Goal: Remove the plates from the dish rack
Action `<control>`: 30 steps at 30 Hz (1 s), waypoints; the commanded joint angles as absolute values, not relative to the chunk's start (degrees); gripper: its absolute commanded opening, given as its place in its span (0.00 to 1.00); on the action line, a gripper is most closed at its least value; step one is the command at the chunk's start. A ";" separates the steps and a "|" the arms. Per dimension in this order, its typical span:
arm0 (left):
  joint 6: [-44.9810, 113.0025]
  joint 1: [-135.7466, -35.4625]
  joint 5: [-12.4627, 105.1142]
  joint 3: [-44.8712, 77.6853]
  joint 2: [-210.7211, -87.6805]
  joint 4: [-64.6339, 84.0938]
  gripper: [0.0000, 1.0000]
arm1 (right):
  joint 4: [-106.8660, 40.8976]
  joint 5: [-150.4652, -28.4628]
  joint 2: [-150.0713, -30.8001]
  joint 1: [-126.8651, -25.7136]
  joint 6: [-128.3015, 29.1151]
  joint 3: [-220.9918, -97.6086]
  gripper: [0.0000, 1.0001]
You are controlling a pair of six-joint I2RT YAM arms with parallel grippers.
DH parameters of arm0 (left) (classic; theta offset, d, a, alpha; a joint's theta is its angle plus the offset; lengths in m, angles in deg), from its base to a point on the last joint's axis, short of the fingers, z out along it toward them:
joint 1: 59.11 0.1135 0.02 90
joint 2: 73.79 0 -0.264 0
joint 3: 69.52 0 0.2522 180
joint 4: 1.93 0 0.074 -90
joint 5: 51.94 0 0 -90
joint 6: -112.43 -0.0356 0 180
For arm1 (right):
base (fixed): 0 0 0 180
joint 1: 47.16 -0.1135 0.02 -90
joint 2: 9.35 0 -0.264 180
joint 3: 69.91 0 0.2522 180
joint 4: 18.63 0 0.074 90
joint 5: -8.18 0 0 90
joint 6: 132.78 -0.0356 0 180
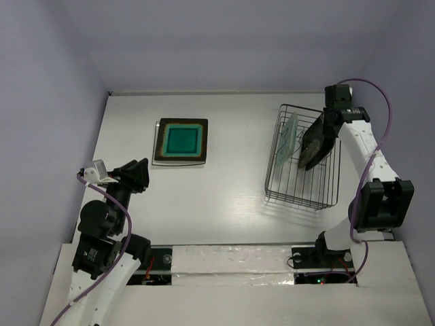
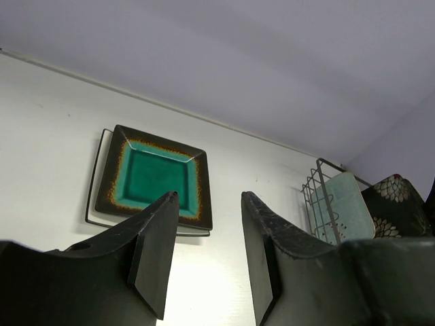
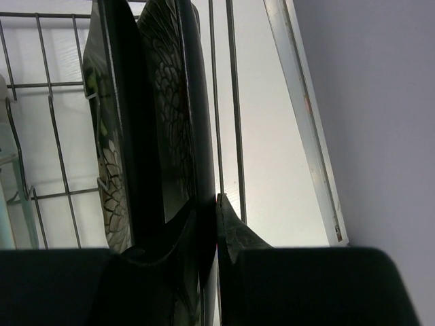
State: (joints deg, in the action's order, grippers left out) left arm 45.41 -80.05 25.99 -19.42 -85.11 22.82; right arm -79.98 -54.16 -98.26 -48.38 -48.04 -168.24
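The dish rack (image 1: 302,183) stands at the right. The mint-green plate (image 1: 291,132) stands on edge in its far left part. My right gripper (image 1: 322,133) is over the rack, shut on the rim of the black flowered plate (image 1: 310,153), which stands on edge and tilted. In the right wrist view my gripper (image 3: 207,204) pinches that plate (image 3: 170,136) between the rack wires (image 3: 231,102). The teal-centred plate (image 1: 180,141) lies flat at centre left on the white plate (image 2: 96,183), of which only the edge shows. My left gripper (image 1: 132,176) is open and empty, near of them.
The left wrist view, past my open gripper (image 2: 209,195), shows the teal plate (image 2: 153,178), the rack (image 2: 314,193), the mint plate (image 2: 343,204) and the flowered plate (image 2: 394,204). A wall runs close behind the rack's right side (image 3: 367,102). The table's back edge (image 1: 217,93) meets the wall.
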 commanded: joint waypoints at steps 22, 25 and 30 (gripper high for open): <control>44.93 -80.37 26.20 -19.73 -85.66 20.36 0.39 | -76.51 -38.69 -94.26 -51.38 -44.10 -179.90 0.00; 45.02 -80.37 26.20 -19.81 -85.66 20.27 0.39 | -77.82 -35.78 -94.52 -51.91 -44.45 -181.66 0.00; 45.02 -80.37 26.20 -19.73 -85.83 20.18 0.39 | -80.99 -33.23 -94.08 -52.44 -45.50 -187.54 0.00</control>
